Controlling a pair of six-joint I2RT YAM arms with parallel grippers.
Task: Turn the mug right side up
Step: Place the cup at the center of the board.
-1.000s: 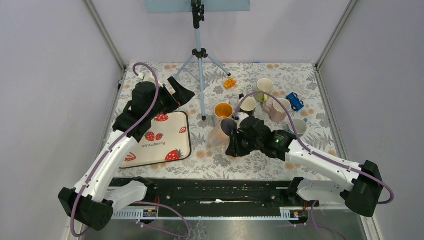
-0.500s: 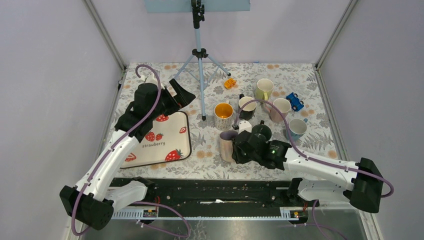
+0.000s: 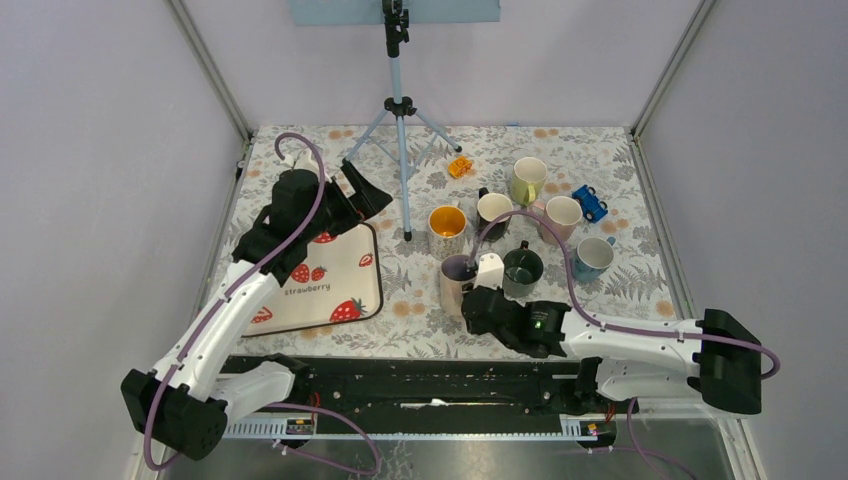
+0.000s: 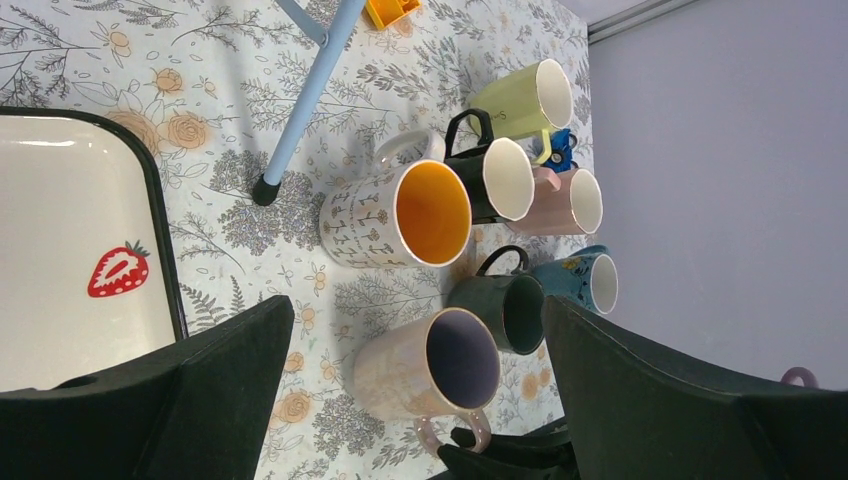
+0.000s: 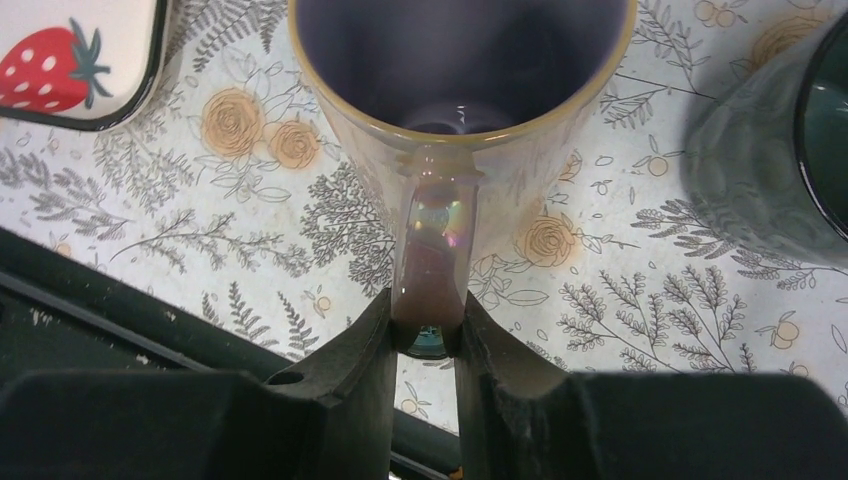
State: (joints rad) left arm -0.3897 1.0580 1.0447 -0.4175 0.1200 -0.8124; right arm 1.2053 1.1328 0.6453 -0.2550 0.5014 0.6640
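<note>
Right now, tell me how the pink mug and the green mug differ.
Colour: the pink mug is pale and pearly with a purple inside, while the green mug is dark throughout. Grip: the right gripper pinches the pink mug's handle, and nothing touches the green mug. Handles: the pink mug's points toward the near side, the green mug's toward the far side. Both stand mouth up, side by side.

My right pincer [image 5: 428, 340]: black. Pearly mug [image 5: 436, 230]: iridescent pink outside, violet inside. Desk [image 5: 640, 300]: white cloth, grey ferns, tan roses. Tray [image 3: 330, 270]: cream, red strawberries, black rim. Green mug [image 5: 760, 170]: dark green. Orange-lined mug [image 4: 380, 220]: orange inside, white with small grey print outside.
</note>
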